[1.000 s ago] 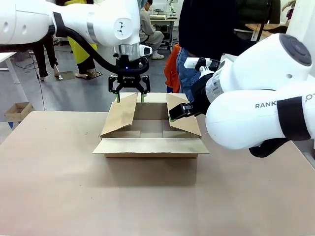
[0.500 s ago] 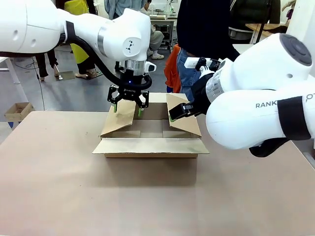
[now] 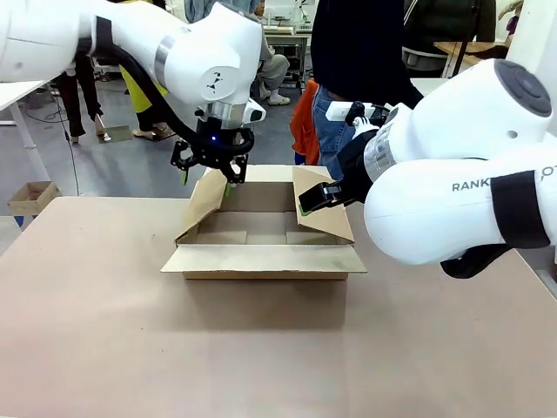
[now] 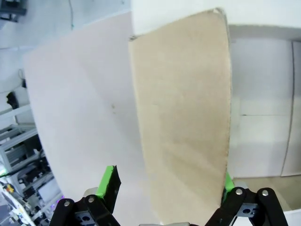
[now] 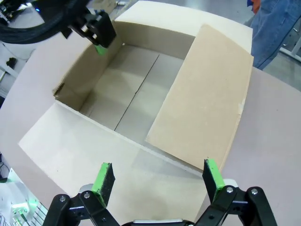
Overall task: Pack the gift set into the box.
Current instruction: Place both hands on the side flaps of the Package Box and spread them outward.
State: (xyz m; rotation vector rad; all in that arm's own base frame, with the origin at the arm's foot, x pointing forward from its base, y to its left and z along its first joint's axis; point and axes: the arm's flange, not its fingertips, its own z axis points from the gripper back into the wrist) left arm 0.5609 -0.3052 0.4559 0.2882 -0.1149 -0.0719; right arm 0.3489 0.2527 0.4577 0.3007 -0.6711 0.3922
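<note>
The box [image 3: 261, 261] is a shallow brown carton in the middle of the table, open and bare inside [image 5: 127, 94]. Its left flap [image 4: 183, 117] stands tilted up, and my left gripper [image 3: 207, 178] is open astride that flap's top edge, one green pad on each side [image 4: 168, 184]. My right gripper [image 3: 312, 205] hangs open over the slanting right flap [image 5: 202, 99], with its pads [image 5: 157, 176] apart and nothing between them. The left gripper [image 5: 96, 28] also appears at the box's far corner in the right wrist view. The gift set is out of view.
A person in a dark top and jeans [image 3: 348, 61] stands at the table's far side behind the box. A small cardboard box [image 3: 30, 196] lies on the floor at far left. The brown tabletop [image 3: 261, 348] is bare in front of the carton.
My left gripper has swung left and tilted, pushing the left flap more upright. The box has nudged slightly left. The right arm has stayed still.
</note>
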